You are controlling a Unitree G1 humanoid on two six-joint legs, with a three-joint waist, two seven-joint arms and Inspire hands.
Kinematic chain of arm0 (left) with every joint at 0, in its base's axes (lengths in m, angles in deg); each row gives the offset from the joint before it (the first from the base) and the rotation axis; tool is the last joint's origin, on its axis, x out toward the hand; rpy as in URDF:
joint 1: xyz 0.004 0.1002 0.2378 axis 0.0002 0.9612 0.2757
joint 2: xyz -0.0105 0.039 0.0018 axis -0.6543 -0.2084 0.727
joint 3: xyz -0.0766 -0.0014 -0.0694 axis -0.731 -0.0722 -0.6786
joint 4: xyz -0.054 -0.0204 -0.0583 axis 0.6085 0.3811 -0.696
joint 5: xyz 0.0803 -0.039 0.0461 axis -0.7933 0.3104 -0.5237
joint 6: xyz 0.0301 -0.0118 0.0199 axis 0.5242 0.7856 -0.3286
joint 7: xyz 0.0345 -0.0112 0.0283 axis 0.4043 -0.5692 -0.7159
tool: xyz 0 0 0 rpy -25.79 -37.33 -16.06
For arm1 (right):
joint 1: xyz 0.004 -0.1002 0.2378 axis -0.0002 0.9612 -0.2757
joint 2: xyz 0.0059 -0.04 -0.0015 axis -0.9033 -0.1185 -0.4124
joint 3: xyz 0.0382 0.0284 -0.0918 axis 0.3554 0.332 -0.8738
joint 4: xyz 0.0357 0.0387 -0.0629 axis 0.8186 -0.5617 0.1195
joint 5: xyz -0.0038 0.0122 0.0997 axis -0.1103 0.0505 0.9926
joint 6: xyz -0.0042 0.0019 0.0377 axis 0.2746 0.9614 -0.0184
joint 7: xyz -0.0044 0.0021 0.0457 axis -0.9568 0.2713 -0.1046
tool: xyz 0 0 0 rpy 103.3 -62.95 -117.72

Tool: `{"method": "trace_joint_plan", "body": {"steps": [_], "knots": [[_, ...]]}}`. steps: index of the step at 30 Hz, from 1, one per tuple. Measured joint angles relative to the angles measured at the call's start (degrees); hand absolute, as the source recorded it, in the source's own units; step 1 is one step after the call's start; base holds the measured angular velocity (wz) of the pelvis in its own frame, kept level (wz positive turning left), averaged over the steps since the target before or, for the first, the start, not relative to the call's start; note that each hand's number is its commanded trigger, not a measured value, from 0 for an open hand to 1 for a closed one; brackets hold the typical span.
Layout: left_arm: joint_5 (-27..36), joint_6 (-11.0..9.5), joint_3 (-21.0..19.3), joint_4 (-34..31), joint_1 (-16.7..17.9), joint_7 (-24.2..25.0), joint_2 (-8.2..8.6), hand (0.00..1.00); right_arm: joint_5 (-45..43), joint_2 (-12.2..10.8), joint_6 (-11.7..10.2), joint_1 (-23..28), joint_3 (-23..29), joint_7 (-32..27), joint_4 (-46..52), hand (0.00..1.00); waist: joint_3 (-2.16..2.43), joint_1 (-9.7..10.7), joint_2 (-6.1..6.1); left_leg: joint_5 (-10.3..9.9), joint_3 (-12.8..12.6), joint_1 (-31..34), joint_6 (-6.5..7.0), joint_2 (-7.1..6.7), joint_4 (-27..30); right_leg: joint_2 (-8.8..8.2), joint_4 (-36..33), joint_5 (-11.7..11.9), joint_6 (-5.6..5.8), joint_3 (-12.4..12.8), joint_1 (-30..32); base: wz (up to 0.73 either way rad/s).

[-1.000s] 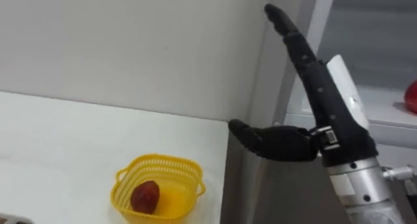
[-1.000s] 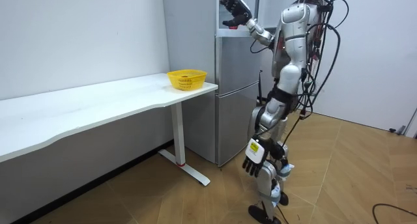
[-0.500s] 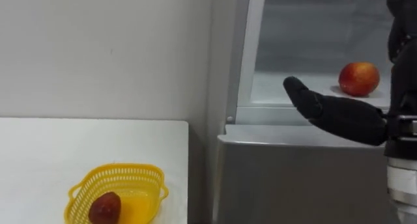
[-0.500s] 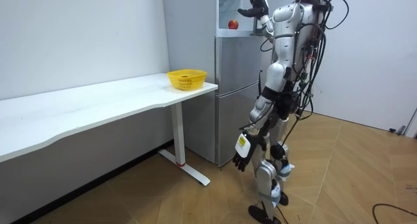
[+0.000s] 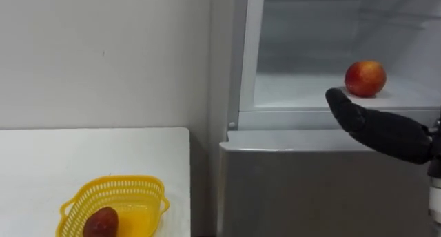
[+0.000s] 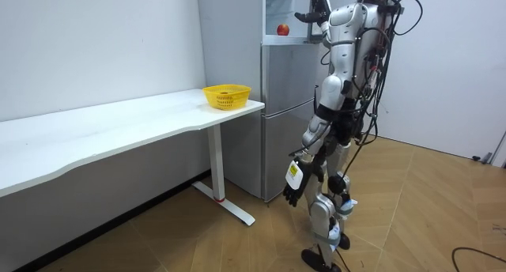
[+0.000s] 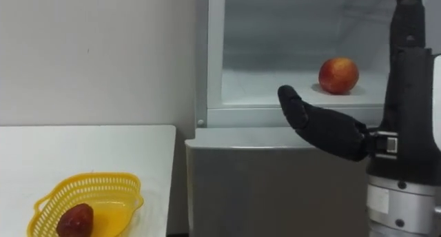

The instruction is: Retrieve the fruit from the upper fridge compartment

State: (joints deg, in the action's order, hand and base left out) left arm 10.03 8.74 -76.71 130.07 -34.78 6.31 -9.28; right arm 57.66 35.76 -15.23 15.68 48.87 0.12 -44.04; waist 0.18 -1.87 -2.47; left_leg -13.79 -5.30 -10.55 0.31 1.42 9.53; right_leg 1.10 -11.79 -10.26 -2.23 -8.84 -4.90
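While the apple sits ungrasped on the fridge shelf, right hand hovers short of it, fingers extended.

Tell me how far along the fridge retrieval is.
Done: the grey fridge's upper compartment stands open. In hand: nothing; the open right hand is raised before the shelf, apart from the round red-orange fruit there. The left hand hangs idle. Remaining: grasp the fruit and lift it out, perhaps into the yellow plastic basket holding a dark red fruit.
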Motion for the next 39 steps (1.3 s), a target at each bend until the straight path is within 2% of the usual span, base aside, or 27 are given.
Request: {"method": "trace_joint_plan", "body": {"steps": [3, 9, 11, 14, 16, 18, 21, 23, 26, 27, 34, 39], "knots": [[0.01, 0.0, -0.1, -0.06, -0.33, 0.15, 0.0, 0.0, 0.14, 0.03, 0.23, 0.0, 0.93, 0.88, -1.36, 0.0, -0.23, -0.04, -0.35, 0.0, 0.0, 0.1, 0.0, 0.02, 0.0, 0.02, 0.08, -0.01, 0.0, 0.01, 0.19, 0.0], [0.04, 0.02, 0.08, -0.07, 0.39, 1.1, -0.13, 0.0, 1.17, 1.43, 1.13, -0.21, 1.03, 0.7, -5.8, 0.0, -0.16, -0.3, -0.71, 0.0, 0.03, 0.16, 0.0, 0.0, 0.0, 0.05, -0.01, 0.0, 0.0, 0.15, 0.16, 0.0], [0.04, 0.02, 0.08, -0.02, 0.42, 1.1, -0.14, 0.0, 3.27, 2.44, 1.5, -0.66, 1.06, 0.52, -8.08, 0.0, -0.18, -0.46, -0.98, 0.0, 0.03, 0.15, 0.0, 0.0, 0.0, 0.05, -0.06, 0.0, 0.0, 0.14, 0.15, 0.0], [0.17, 0.0, 0.09, 0.11, 0.65, 1.18, -0.29, 0.0, 4.7, 2.6, 2.11, -2.71, 1.42, 0.44, -11.8, 0.0, -0.3, -0.13, -1.53, 0.01, 0.3, 0.45, 0.0, 0.03, 0.02, 0.03, -0.15, 0.01, -0.02, -0.23, -0.01, 0.05], [0.17, 0.0, -0.04, 0.08, 0.77, 1.89, -0.58, 0.0, 4.79, 2.89, 2.3, -3.87, 2.7, 0.54, -14.04, 0.0, -0.16, 0.0, -2.02, 0.0, 0.75, 1.0, 0.0, 0.0, 0.05, -0.07, -0.09, 0.0, -0.01, -0.78, 0.07, 0.13], [0.15, -0.03, -1.1, -0.09, 1.47, 2.75, -0.75, 0.0, 6.06, 4.06, 3.25, -5.58, 4.46, 0.63, -16.56, 0.0, 0.03, -0.18, -2.64, 0.0, 0.89, 0.94, 0.0, 0.0, 0.16, -0.09, 0.0, 0.0, -0.01, -0.92, 0.0, 0.06], [0.13, 0.14, -1.57, -0.1, 2.38, 3.24, -1.52, 0.0, 8.87, 6.57, 4.12, -8.33, 5.15, 0.49, -19.43, 0.0, -0.28, -0.22, -3.41, 0.0, 1.52, 0.96, 0.0, 0.0, 0.19, -0.12, -0.01, 0.01, -0.02, -1.35, -0.11, 0.07], [0.16, 0.65, -1.61, -0.2, 2.73, 3.33, -1.84, 0.0, 9.43, 7.24, 4.62, -9.93, 5.3, 0.3, -21.33, 0.0, -0.26, -0.11, -3.76, 0.0, 1.78, 1.0, 0.0, -0.01, 0.25, -0.18, -0.01, 0.01, -0.02, -1.64, -0.21, 0.1], [0.22, 0.81, -1.62, -1.57, 2.68, 3.72, -2.4, 0.0, 11.59, 9.78, 4.75, -11.76, 5.29, 0.22, -26.56, 0.0, -0.46, -0.15, -4.44, 0.0, 2.62, 1.46, 0.0, -0.17, 0.98, -0.87, 0.0, 0.0, -0.01, -2.63, -0.25, 0.16], [0.36, 0.81, -1.6, -1.98, 2.68, 3.83, -2.65, 0.0, 12.41, 10.23, 5.63, -12.38, 5.29, 0.3, -28.12, 0.0, -0.35, -0.22, -4.63, 0.0, 2.77, 1.79, 0.0, -0.18, 1.11, -0.91, -0.06, 0.0, -0.02, -2.79, -0.23, 0.06], [1.34, 0.9, -1.57, -2.5, 3.0, 4.84, -3.14, 0.0, 17.09, 10.74, 6.56, -12.83, 5.28, 0.79, -32.42, 0.0, -0.57, -0.17, -4.41, 0.0, 4.12, 2.46, 0.0, -0.3, 1.86, -1.08, 0.01, 0.0, -0.03, -3.78, 0.06, 0.07], [1.3, 0.9, -1.63, -3.76, 3.62, 5.04, -3.18, 0.0, 20.78, 11.0, 6.93, -13.91, 5.34, 0.74, -35.06, 0.0, -0.39, -0.2, -4.1, 0.02, 4.81, 3.06, -0.03, -0.34, 1.99, -1.18, 0.0, -0.07, -0.12, -4.41, 0.36, 0.06]]}}
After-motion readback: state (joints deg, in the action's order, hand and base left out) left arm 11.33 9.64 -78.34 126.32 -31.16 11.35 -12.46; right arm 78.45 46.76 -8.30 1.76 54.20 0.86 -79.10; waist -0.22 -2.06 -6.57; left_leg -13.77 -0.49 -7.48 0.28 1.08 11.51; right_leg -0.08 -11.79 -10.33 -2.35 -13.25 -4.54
